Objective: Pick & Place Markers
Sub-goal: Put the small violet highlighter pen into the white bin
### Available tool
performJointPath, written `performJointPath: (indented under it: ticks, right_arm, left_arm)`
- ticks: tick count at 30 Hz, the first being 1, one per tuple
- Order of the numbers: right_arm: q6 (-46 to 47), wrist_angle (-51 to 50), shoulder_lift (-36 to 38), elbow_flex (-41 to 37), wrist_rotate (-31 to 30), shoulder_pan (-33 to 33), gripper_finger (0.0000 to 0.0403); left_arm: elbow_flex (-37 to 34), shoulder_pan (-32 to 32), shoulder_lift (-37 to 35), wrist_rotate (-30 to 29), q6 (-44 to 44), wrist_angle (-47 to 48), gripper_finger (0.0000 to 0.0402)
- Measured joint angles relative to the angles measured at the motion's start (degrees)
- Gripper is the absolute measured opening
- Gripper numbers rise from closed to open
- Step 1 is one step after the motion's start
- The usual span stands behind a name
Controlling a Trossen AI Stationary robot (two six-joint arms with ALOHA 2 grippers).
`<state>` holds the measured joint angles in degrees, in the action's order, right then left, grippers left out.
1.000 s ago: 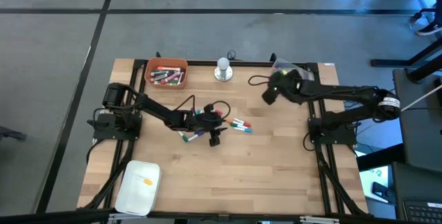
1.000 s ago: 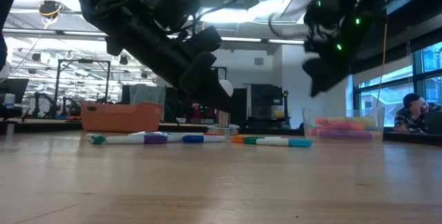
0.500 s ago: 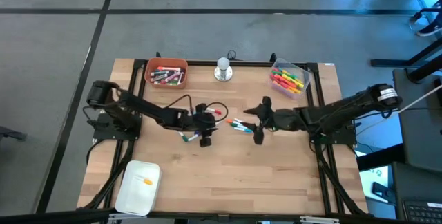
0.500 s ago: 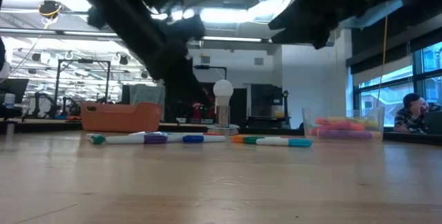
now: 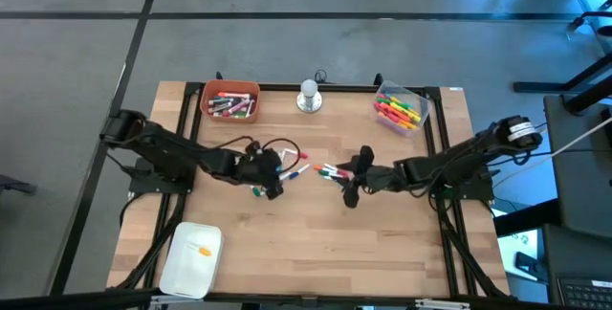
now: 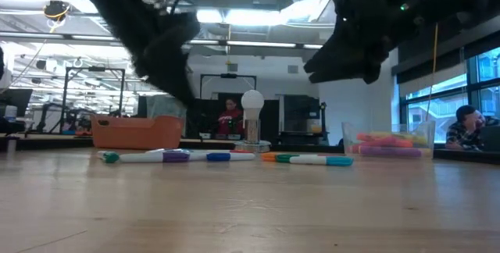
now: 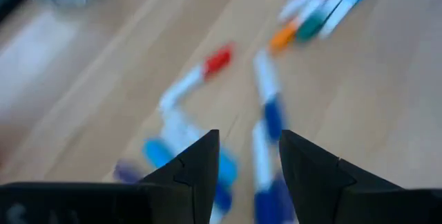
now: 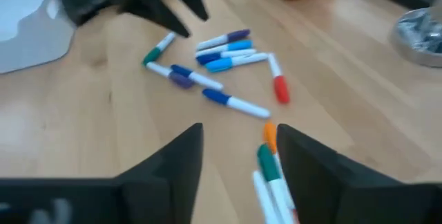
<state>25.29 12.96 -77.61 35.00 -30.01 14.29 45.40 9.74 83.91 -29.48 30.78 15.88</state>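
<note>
Markers [image 5: 298, 168]: loose across mid-tabletop, one clump under the left gripper [image 5: 266, 174], a smaller orange, green and blue row just left of the right gripper [image 5: 351, 178]. More already sorted into the orange bin [image 5: 230, 84] at far left and the clear tub [image 5: 422, 97] at far right.

Left jaws parted to a narrow gap, holding nothing, poised over blue pens lying close together. Right jaws likewise apart and empty, the orange and green pens showing just beyond the gap.

Risks, as judged: closing over two touching pens at once, or pinching a cap end so that a pen swivels and rolls away. Crowding too, with both grippers well above one small patch, near each other, and cables hanging close. Nudging a neighbour pen while descending, scattering the row.

Hard to make out: left wrist view smeared, so no telling which blue pen sits under the gap. From table height, dark arm bulk only, fingertips not separable. Height of either gripper above the wood not readable from overhead.
</note>
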Motion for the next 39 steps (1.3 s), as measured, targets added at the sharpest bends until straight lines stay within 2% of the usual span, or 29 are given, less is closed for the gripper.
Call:
performJointPath:
  ticks: [3,6,9,16,21,29,33,39]
  right_arm:
    - [0.1,0.9,-2.0,0.0,0.2,0.6,0.0149]
    - [1.1,0.9,-2.6,0.0,1.1,0.6,0.012]
    - [1.7,1.1,-2.5,0.0,3.4,0.6,0.0103]
    - [2.3,0.9,-2.3,0.0,5.6,0.6,0.0097]
    - [2.8,0.7,-2.3,0.0,7.2,0.6,0.0097]
    - [3.0,0.5,-2.3,0.0,7.3,0.6,0.0097]
    - [3.0,0.5,-2.3,0.0,7.3,0.6,0.0097]
    - [3.0,0.5,-2.2,0.0,7.7,0.6,0.0097]
  left_arm:
    - [0.0,-1.5,1.5,-0.5,5.9,6.7,0.0145]
    - [0.0,-4.1,2.0,-3.5,11.3,12.2,0.0145]
    - [0.0,-6.8,2.0,-5.0,14.7,13.4,0.0145]
    - [0.0,-10.0,4.5,-3.3,15.9,12.1,0.0145]
    - [0.0,-11.2,8.1,0.9,16.9,12.3,0.0145]
    - [0.1,-13.2,12.1,1.7,17.5,11.8,0.0142]
    - [0.2,-13.1,13.7,2.5,15.6,11.4,0.0115]
    - [0.2,-12.8,12.6,4.4,12.2,12.0,0.0036]
